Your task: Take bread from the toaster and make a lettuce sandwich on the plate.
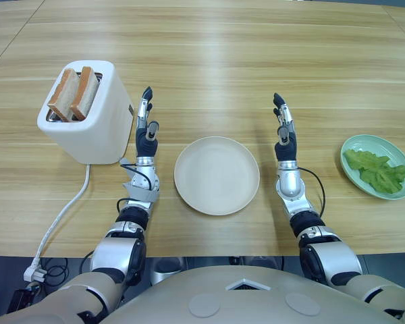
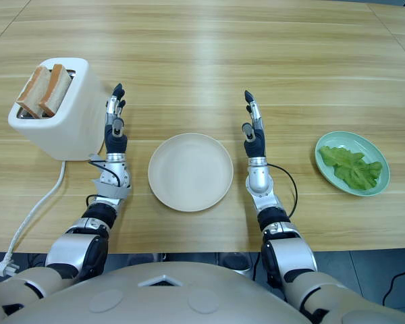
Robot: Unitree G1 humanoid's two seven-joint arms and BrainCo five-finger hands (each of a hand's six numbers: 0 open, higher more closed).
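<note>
Left hand: my left hand [image 1: 146,125] is up off the table [image 1: 256,61], fingers straight and pointing away from me, spread a bit, nothing in it. It's just beside the toaster's right wall, between the toaster and the plate.

Right hand: my right hand [image 1: 283,125] is pretty much a mirror of the left, fingers straight and apart, holding nothing. It sits just past the plate's right edge, with the lettuce dish well off to its right.

Toaster: the white toaster [image 1: 94,128] stands on my left side of the table, a little farther out than the plate.

Bread: two slices of bread [image 1: 74,94] stand upright side by side in the toaster's slots, brown crusts poking well out of the top. Neither hand touches them.

Plate: the cream plate [image 1: 217,175] is dead centre in front of me, flat on the table between my two forearms, nothing on it.

Lettuce: a leaf of lettuce [image 1: 376,169] lies in a light green dish [image 2: 337,136] at the far right of the table, apart from the plate and from my right hand.

Cord: the toaster's white cord [image 1: 62,219] runs from its base back toward my edge of the table and hangs over it, ending in a plug [image 1: 32,272] that isn't in any socket I can see.
</note>
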